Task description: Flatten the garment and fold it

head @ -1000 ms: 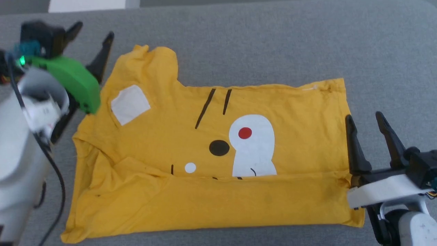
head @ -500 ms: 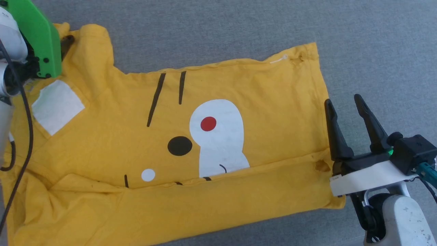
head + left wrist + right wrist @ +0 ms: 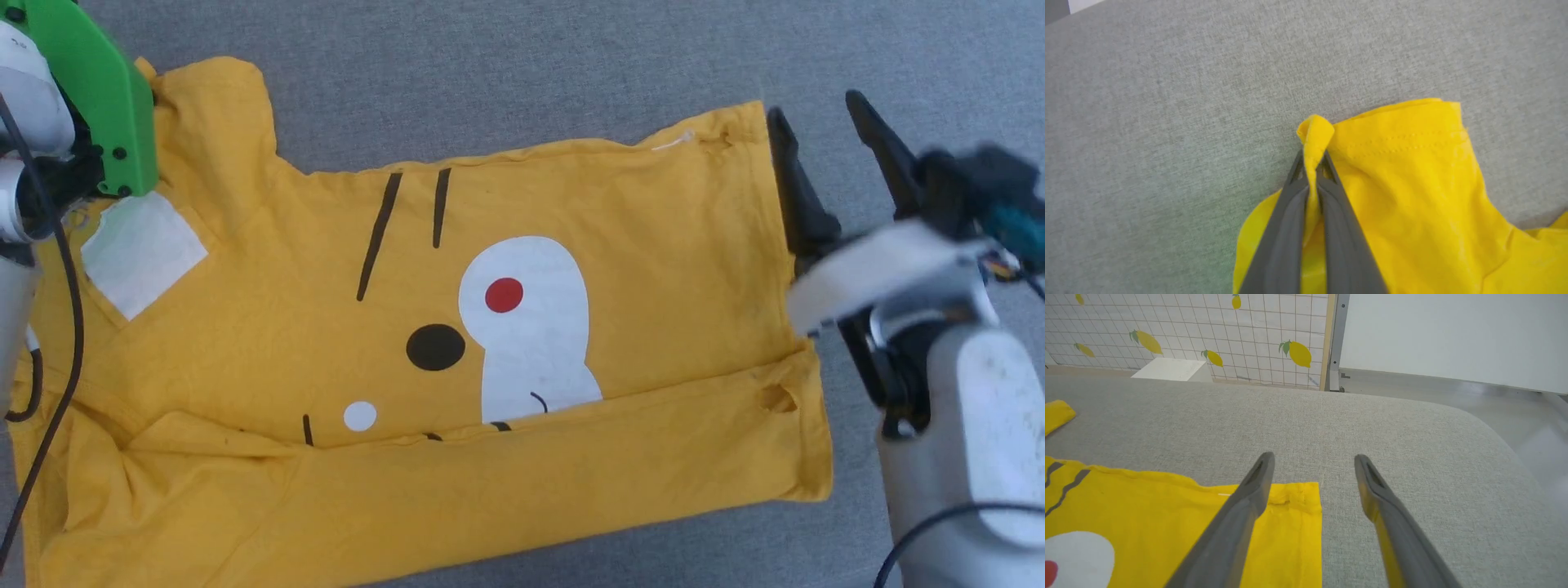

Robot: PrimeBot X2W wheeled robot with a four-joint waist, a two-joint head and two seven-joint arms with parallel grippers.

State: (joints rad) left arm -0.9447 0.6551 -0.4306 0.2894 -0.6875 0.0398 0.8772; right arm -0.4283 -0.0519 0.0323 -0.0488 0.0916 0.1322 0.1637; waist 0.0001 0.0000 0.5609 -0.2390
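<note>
Left tool [image 3: 1312, 158] tight on the garment [image 3: 1412, 183] at one sleeve; right tool [image 3: 1313, 457] agape over its hem corner.

My left wrist wears a bright green cover [image 3: 98, 90] with small dark screws [image 3: 120, 153] near its edge — a black cable [image 3: 61, 269] runs beside the white casing [image 3: 28, 106]. The left gripper [image 3: 1311, 163] has two long dark grey fingers [image 3: 1286, 228] that taper to slim tips. The right gripper [image 3: 815, 110] has the same dark fingers on a white bracket [image 3: 882, 265] — there's a teal connector [image 3: 1016, 229], a pale grey forearm [image 3: 988, 408] with light speckles, and another dark cable [image 3: 939, 523].
</note>
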